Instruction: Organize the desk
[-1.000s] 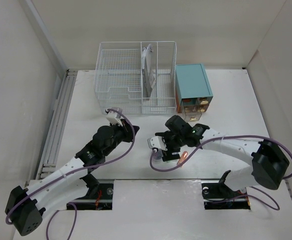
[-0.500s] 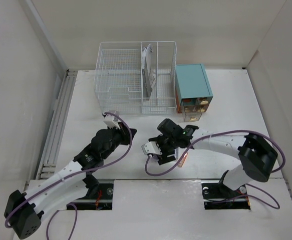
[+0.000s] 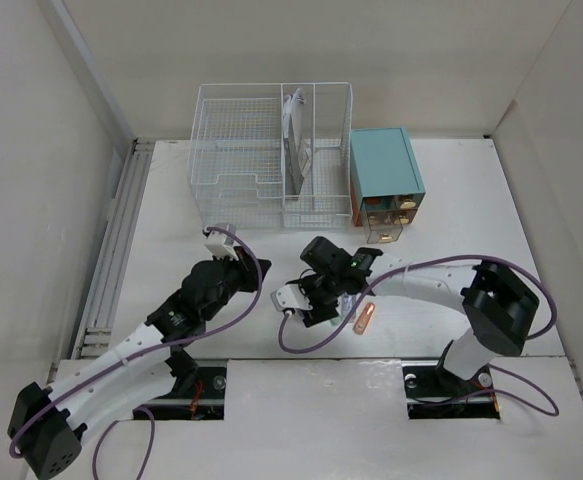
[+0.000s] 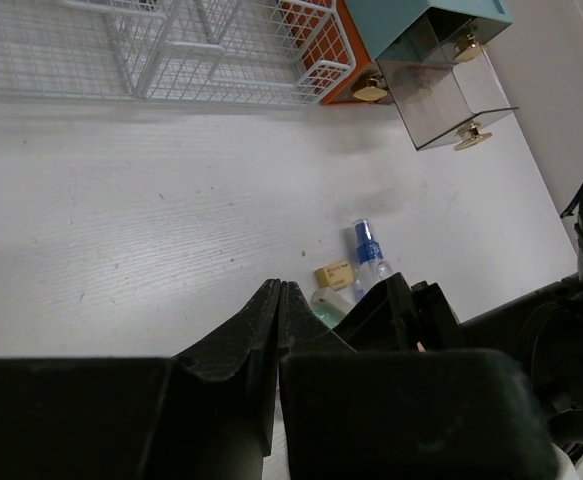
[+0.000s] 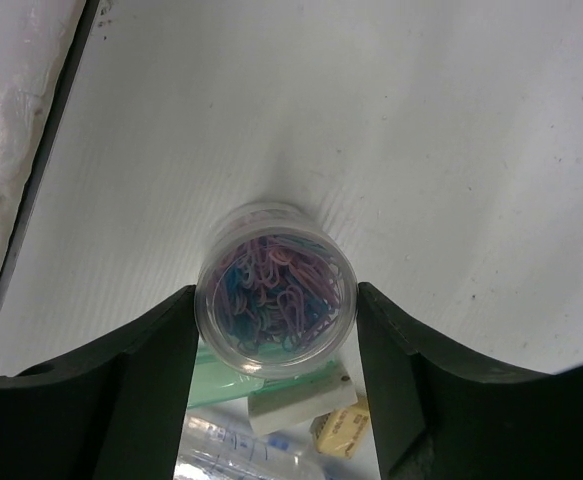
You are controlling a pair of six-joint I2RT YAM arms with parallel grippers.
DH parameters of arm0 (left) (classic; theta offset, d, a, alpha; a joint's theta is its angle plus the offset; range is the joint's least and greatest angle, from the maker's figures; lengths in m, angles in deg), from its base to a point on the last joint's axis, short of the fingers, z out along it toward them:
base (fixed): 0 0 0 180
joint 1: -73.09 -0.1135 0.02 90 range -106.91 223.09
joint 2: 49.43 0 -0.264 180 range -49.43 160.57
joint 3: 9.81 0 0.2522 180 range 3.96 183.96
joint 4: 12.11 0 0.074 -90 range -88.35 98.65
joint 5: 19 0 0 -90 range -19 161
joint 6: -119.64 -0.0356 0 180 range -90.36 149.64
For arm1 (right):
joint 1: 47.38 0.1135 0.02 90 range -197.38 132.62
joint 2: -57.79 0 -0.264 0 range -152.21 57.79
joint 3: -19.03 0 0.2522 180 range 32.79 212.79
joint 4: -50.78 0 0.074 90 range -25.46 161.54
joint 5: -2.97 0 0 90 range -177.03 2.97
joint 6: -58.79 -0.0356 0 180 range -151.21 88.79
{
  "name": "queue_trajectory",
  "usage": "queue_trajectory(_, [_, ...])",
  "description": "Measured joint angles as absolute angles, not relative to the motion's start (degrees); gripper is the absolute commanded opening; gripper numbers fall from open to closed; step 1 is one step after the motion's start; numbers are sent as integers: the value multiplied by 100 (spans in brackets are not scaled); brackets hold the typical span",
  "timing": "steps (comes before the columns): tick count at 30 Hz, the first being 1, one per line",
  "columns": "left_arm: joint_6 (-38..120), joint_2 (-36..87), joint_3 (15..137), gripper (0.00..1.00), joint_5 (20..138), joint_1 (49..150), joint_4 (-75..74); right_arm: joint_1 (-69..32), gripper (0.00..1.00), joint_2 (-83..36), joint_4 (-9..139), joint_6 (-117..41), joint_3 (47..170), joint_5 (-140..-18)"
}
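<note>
My right gripper (image 3: 307, 300) (image 5: 276, 292) has its fingers on both sides of a clear round jar of coloured paper clips (image 5: 271, 255) that stands on the white desk (image 3: 171, 220), and both pads touch the jar. Beside the jar lie a small spray bottle (image 5: 231, 445) (image 4: 369, 250), a white eraser (image 5: 301, 405), a yellow eraser (image 5: 343, 430) (image 4: 334, 275) and a green item (image 5: 221, 380). My left gripper (image 3: 256, 268) (image 4: 281, 287) is shut and empty, just left of this group.
A white wire basket (image 3: 271, 155) stands at the back, a teal drawer cabinet (image 3: 384, 172) to its right with a clear drawer (image 3: 383, 234) pulled open. A pink-orange object (image 3: 364, 320) lies right of my right gripper. A metal rail (image 3: 116, 240) runs along the left edge.
My right gripper has moved left, leaving the pink-orange object uncovered behind it. My left gripper has drawn back a little toward its base.
</note>
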State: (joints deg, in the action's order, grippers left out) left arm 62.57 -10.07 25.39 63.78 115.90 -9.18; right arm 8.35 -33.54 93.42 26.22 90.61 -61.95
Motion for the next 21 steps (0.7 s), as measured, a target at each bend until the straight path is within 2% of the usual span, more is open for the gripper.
queue_trajectory(2, [6259,-1058,2539,0,6360,11590,-911,859,55,-3426,9351,2607,9133,-6202])
queue_trajectory(3, [6259,-1088,2539,0,6349,11590,-903,872,46,-3457,9353,2600,9171,-6202])
queue_trajectory(6, [6261,-1176,2539,0,6336,11590,-876,918,34,-3544,9371,2600,9267,-6202])
queue_trajectory(15, [6270,-1256,2539,0,6323,11590,-830,819,34,-3199,9436,2369,9284,-6619])
queue_trajectory(21, [6272,-1163,2539,0,6325,11590,-835,2,33,-2362,9340,2102,9398,-6903])
